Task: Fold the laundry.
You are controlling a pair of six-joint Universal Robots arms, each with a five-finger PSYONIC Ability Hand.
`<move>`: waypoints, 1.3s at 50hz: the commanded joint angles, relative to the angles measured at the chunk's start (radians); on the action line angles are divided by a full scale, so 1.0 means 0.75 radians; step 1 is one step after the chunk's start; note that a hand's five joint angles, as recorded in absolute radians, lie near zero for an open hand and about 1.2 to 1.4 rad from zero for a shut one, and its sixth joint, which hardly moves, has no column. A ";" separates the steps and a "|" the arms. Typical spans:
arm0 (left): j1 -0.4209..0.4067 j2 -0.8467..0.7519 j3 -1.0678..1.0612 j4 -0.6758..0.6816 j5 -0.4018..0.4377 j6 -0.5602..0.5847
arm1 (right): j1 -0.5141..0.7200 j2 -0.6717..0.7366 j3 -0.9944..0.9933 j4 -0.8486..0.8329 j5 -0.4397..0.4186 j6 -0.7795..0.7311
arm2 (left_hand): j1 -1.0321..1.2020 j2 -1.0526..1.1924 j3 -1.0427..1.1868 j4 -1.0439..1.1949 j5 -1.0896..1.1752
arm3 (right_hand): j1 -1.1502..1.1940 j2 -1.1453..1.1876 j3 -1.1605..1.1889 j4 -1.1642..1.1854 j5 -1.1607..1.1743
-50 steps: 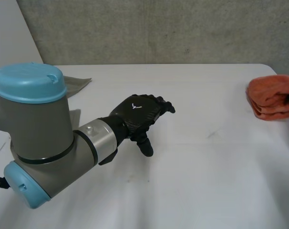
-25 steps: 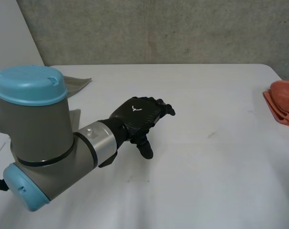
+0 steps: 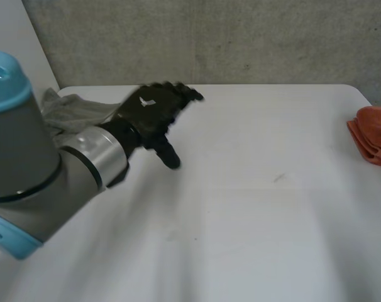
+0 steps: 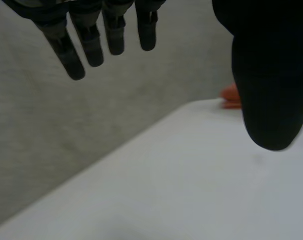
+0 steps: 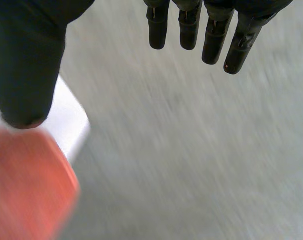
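A folded orange cloth (image 3: 373, 139) lies at the table's right edge; beyond my left hand's thumb it shows as a small patch (image 4: 232, 97). A crumpled grey cloth (image 3: 74, 112) lies at the back left corner. My left hand (image 3: 154, 112) hovers just right of the grey cloth with straight fingers (image 4: 91, 45) and nothing in it. My right hand (image 5: 26, 60) is open and empty off the table's corner, and the orange cloth (image 5: 26, 190) lies below its thumb.
The white table (image 3: 253, 207) stretches bare between the two cloths. My left arm (image 3: 46, 176) fills the near left. A grey wall stands behind the table's far edge, and grey floor shows past the table corner (image 5: 74, 125).
My left hand has swung from the table's middle to the back left, beside the grey cloth. The orange cloth slid right and my right hand let go of it.
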 commanded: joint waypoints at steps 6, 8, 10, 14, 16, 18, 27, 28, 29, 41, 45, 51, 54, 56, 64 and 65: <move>0.415 -0.157 0.015 0.161 -0.116 0.237 | 0.456 -0.502 1.011 -0.372 -0.474 0.436 | -0.046 -0.047 -0.056 -0.045 -0.046 | -0.027 -0.057 -0.042 -0.073 -0.071; 0.479 -0.213 0.026 0.153 -0.110 0.325 | 0.503 -0.535 1.111 -0.401 -0.501 0.436 | -0.046 -0.047 -0.056 -0.045 -0.046 | -0.027 -0.057 -0.042 -0.073 -0.071; 0.542 -0.292 0.038 0.142 -0.106 0.472 | 0.552 -0.568 1.232 -0.430 -0.507 0.436 | -0.046 -0.047 -0.056 -0.045 -0.046 | -0.027 -0.057 -0.042 -0.073 -0.071; 0.632 -0.464 0.081 0.136 -0.110 0.744 | 0.578 -0.597 1.368 -0.434 -0.507 0.434 | -0.050 -0.051 -0.060 -0.049 -0.050 | -0.027 -0.057 -0.042 -0.073 -0.071; 0.663 -0.516 0.101 0.138 -0.120 0.837 | 0.574 -0.603 1.404 -0.434 -0.509 0.434 | -0.050 -0.051 -0.060 -0.049 -0.050 | -0.027 -0.057 -0.042 -0.073 -0.071; 0.710 -0.583 0.120 0.142 -0.122 0.945 | 0.560 -0.607 1.453 -0.436 -0.509 0.432 | -0.050 -0.051 -0.060 -0.049 -0.050 | -0.027 -0.057 -0.042 -0.073 -0.071; 0.692 -0.704 0.142 0.150 -0.016 0.892 | 0.550 -0.625 1.541 -0.438 -0.507 0.407 | 0.590 0.589 0.581 0.591 0.590 | -0.027 -0.057 -0.042 -0.073 -0.071; 0.680 -0.702 0.142 0.152 0.009 0.864 | 0.536 -0.627 1.549 -0.438 -0.505 0.407 | 0.836 0.835 0.826 0.837 0.836 | -0.027 -0.057 -0.042 -0.073 -0.071; 0.649 -0.698 0.144 0.167 0.053 0.799 | 0.527 -0.627 1.553 -0.438 -0.505 0.407 | 1.497 1.497 1.488 1.498 1.498 | -0.027 -0.057 -0.042 -0.073 -0.071; 0.294 -0.357 -0.046 0.259 0.031 0.469 | 0.403 -0.752 1.578 -0.436 -0.497 0.409 | 1.570 1.569 1.560 1.571 1.570 | -0.027 -0.057 -0.042 -0.073 -0.071; 0.032 -0.244 -0.152 0.251 0.038 0.242 | 0.337 -0.789 1.557 -0.440 -0.462 0.417 | 1.570 1.569 1.560 1.571 1.570 | -0.027 -0.057 -0.042 -0.073 -0.071; -0.308 -0.229 -0.238 0.257 0.021 -0.049 | 0.292 -0.793 1.506 -0.432 -0.383 0.419 | 0.401 0.400 0.391 0.402 0.401 | -0.027 -0.057 -0.042 -0.073 -0.071; -0.339 -0.256 -0.222 0.269 -0.009 -0.043 | 0.292 -0.791 1.502 -0.430 -0.383 0.417 | -0.054 -0.055 -0.064 -0.053 -0.054 | -0.027 -0.057 -0.042 -0.073 -0.071; -0.314 -0.254 -0.202 0.269 -0.038 -0.034 | 0.292 -0.789 1.504 -0.428 -0.383 0.415 | -0.054 -0.055 -0.064 -0.053 -0.054 | -0.027 -0.057 -0.042 -0.073 -0.071; -0.020 -0.252 -0.109 0.259 -0.155 0.072 | 0.304 -0.789 1.524 -0.401 -0.389 0.419 | -0.042 -0.043 -0.052 -0.041 -0.042 | -0.027 -0.057 -0.042 -0.073 -0.071; 0.002 -0.252 -0.109 0.261 -0.155 0.090 | 0.308 -0.789 1.526 -0.375 -0.389 0.419 | -0.042 -0.043 -0.052 -0.041 -0.042 | -0.027 -0.057 -0.042 -0.073 -0.071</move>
